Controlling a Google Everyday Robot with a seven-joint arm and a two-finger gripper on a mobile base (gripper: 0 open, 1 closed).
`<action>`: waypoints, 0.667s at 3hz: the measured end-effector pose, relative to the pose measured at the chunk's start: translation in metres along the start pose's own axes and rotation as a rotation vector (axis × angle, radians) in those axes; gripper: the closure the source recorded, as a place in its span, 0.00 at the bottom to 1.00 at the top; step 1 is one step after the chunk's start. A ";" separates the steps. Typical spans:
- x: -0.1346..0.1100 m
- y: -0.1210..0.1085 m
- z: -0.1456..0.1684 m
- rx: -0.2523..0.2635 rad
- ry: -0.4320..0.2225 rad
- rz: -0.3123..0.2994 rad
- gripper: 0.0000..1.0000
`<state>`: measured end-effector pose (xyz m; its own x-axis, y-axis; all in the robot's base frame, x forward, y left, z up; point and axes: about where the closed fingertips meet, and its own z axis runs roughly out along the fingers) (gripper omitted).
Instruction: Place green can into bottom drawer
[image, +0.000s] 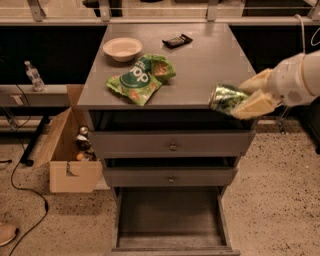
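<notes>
In the camera view, the tool (240, 101) reaches in from the right, over the front right edge of the surface (200, 65). Its two pale fingers (256, 81) are closed around the can (226, 97), which lies tilted on its side, held off the surface. Below, the bottom drawer (170, 215) stands pulled out, its grey floor bare; the two drawers above it are partly open. A bag (140, 79), a bowl (122, 48) and a small black object (177, 40) lie on the surface. A box (70, 155) sits on the floor at left.
</notes>
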<state>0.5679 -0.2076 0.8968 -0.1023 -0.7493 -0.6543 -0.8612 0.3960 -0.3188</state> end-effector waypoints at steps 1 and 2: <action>0.026 0.043 0.022 -0.006 0.058 0.092 1.00; 0.063 0.098 0.069 -0.080 0.077 0.193 1.00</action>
<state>0.5118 -0.1794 0.7766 -0.3045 -0.7030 -0.6427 -0.8582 0.4952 -0.1349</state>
